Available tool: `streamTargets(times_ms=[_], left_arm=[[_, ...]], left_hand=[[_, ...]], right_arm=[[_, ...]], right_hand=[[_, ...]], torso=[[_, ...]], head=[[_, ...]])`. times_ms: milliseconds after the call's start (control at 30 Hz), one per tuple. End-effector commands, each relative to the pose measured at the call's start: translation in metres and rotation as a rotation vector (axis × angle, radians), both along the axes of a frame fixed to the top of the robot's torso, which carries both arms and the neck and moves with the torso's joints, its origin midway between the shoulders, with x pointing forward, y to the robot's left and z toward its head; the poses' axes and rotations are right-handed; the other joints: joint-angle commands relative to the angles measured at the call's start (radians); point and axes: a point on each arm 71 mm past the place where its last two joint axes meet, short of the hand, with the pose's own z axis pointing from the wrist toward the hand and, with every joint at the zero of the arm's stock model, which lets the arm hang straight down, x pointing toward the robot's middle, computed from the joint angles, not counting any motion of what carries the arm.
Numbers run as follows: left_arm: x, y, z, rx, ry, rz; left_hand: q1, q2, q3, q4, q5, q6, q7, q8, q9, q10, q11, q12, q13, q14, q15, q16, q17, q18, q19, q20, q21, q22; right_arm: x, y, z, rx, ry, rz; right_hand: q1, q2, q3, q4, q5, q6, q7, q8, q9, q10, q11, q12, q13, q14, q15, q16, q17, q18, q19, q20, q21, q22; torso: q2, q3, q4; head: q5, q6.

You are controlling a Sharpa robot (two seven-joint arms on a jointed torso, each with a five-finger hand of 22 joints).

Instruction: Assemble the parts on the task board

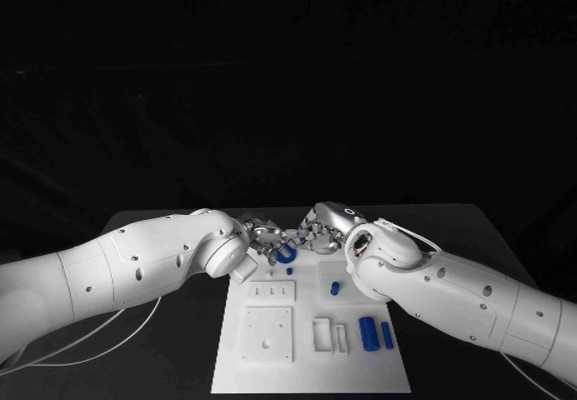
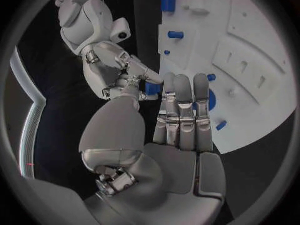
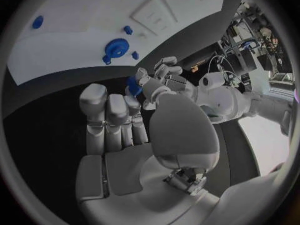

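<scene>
Black table (image 1: 157, 333), matte top. White task board (image 1: 307, 371) lies flat on it, roughly centred, long side running away from the robot (near end reaches the table's near edge area). White cables (image 1: 114, 337) hang from the left arm on the left side of the board, apart from it.

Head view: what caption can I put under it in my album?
Two robot hands, left hand and right hand, meet over the far end of the white task board.
</scene>
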Motion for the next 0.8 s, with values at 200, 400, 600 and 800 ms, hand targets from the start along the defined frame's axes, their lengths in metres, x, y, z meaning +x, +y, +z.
streamTargets(times_ms=[200,400,600,800], left_arm=[[0.0005,-0.0027,0.0029,0.012,-0.036,0.01],[0.0,-0.0033,0.0027,0.019,-0.034,0.002],[-0.0004,-0.0052,0.0025,0.035,-0.038,-0.016],[-0.0008,-0.0069,0.0017,0.059,-0.041,-0.042]], left_hand=[[0.009,-0.004,-0.003,0.014,0.001,-0.005,-0.002,0.001,0.08,0.042,0.002,-0.013,0.007,-0.02,0.003,0.015,-0.008,-0.012,-0.006,0.0,-0.033,0.041],[0.022,0.018,-0.003,-0.018,0.002,-0.001,-0.003,0.001,0.089,0.041,0.001,-0.01,0.01,-0.021,0.002,0.021,-0.008,-0.013,-0.005,-0.001,-0.041,0.055],[0.034,0.048,-0.008,-0.065,0.004,0.001,-0.004,0.001,0.097,0.041,0.0,-0.011,0.011,-0.023,0.002,0.024,-0.01,-0.013,-0.003,-0.001,-0.053,0.075],[0.042,0.064,-0.018,-0.092,0.005,-0.002,-0.004,0.001,0.096,0.041,0.0,-0.011,0.011,-0.024,0.002,0.026,-0.011,-0.014,-0.001,-0.001,-0.061,0.087]], right_arm=[[-0.003,0.0063,-0.0082,-0.047,0.017,0.022],[-0.0041,0.0083,-0.0093,-0.049,0.019,0.028],[-0.0056,0.0105,-0.0085,-0.045,0.015,0.033],[-0.0066,0.0126,-0.0077,-0.04,0.01,0.036]], right_hand=[[-0.013,-0.001,0.007,-0.002,0.011,0.003,0.002,0.007,0.001,0.003,0.0,-0.006,-0.001,0.004,0.0,-0.004,0.0,-0.005,0.018,0.001,0.003,0.098],[-0.015,0.0,0.007,-0.002,0.009,0.003,0.001,0.007,0.002,0.003,0.0,-0.005,-0.001,0.004,0.0,-0.004,0.0,-0.005,0.018,0.001,0.004,0.098],[-0.015,0.001,0.007,-0.003,0.011,0.004,0.001,0.007,0.002,0.004,0.0,-0.005,0.0,0.004,0.0,-0.004,0.0,-0.005,0.018,0.001,0.005,0.099],[-0.015,0.002,0.006,-0.003,0.011,0.004,0.001,0.007,0.001,0.003,0.0,-0.006,-0.001,0.004,0.0,-0.004,0.0,-0.005,0.018,0.001,0.006,0.099]], torso=[[0.001,-0.0007,0.0028],[0.001,-0.0014,0.0018],[0.002,-0.0003,0.0013],[0.002,0.0005,0.0004]], head=[[-0.001,-0.003],[-0.002,-0.002],[-0.002,-0.004],[0.0,-0.008]])
